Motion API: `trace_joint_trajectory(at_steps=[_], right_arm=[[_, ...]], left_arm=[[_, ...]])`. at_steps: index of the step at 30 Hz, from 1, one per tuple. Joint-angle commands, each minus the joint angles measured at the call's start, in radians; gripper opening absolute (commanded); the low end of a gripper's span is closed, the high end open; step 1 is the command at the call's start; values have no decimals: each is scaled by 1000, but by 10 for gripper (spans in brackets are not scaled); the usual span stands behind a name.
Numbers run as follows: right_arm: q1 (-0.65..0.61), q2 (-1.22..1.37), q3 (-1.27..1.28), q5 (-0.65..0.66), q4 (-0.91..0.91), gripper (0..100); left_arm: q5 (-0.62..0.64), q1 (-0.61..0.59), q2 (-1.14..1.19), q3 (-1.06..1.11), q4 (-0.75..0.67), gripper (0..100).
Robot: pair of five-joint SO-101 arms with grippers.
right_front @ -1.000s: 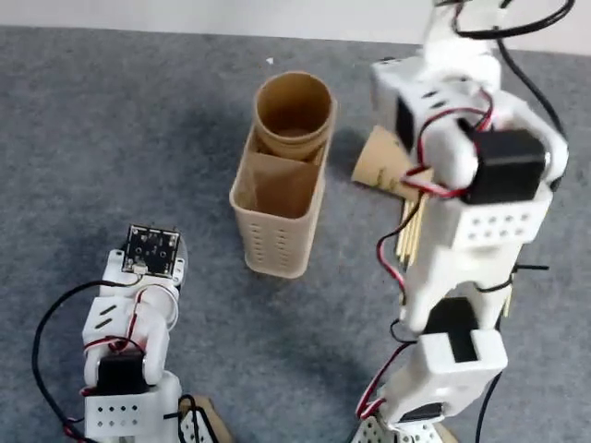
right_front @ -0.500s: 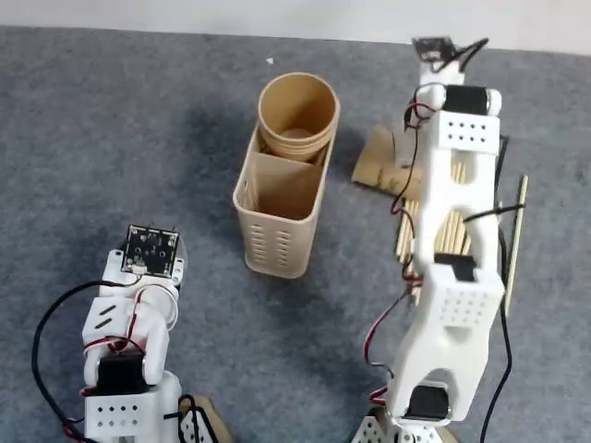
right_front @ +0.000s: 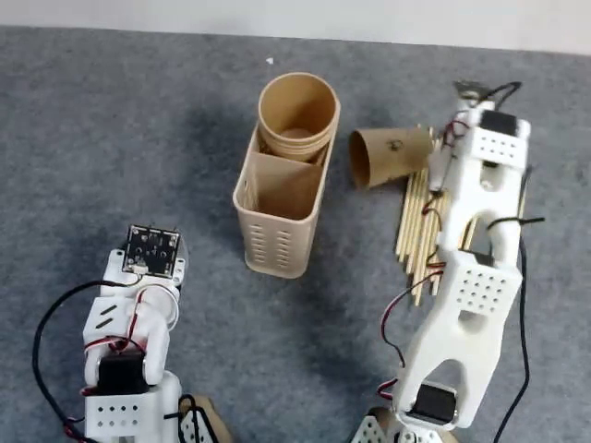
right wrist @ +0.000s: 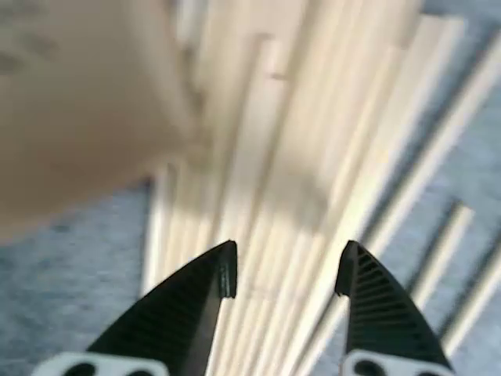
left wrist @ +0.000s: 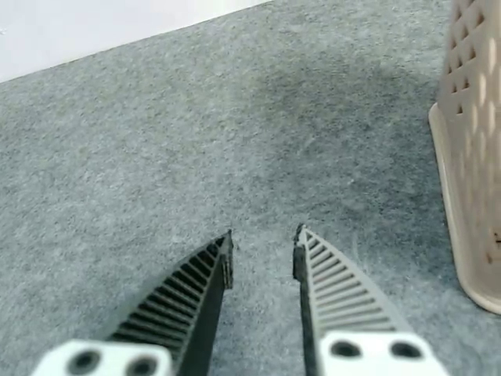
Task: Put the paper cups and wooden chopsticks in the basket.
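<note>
- Paper cup (right_front: 297, 109) stands upright in the far compartment of the basket (right_front: 272, 245), which sits mid-table on the grey carpet (right_front: 138, 138).
- A second paper cup (right_front: 392, 157) lies on its side just right of the basket. Its mouth faces the basket, and its base end is at the far end of the wooden chopsticks (right_front: 413, 221).
- The chopsticks lie in a loose bundle running near to far, right of the basket and apart from it.
- The right arm (right_front: 471, 277) stretches over the bundle and covers much of it from above.
- In its wrist view, the right gripper (right wrist: 286, 270) hangs over the chopsticks (right wrist: 313, 117), jaws partly open and gripping nothing. The lying cup (right wrist: 78, 102) is close beside it.
- The left arm (right_front: 129, 323) is folded at the near left, well apart from the basket.
- The left gripper (left wrist: 262, 243) points at bare carpet, jaws a little apart and empty. The basket's perforated wall (left wrist: 470, 157) is off to one side.
- The lying cup bears a small dark mark, too small to read.
</note>
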Motion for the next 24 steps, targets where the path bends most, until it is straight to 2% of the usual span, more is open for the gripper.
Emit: trace_joint_trajectory(at_steps=[1, 10, 24], right_arm=[[-5, -65, -8, 14, -5, 217], [-176, -291, -8, -38, -38, 217], [-341, -317, 2, -66, -401, 217]], left_arm=[[8, 16, -4, 18, -15, 158], [8, 16, -4, 18, -15, 158], [8, 16, -4, 18, -15, 158]])
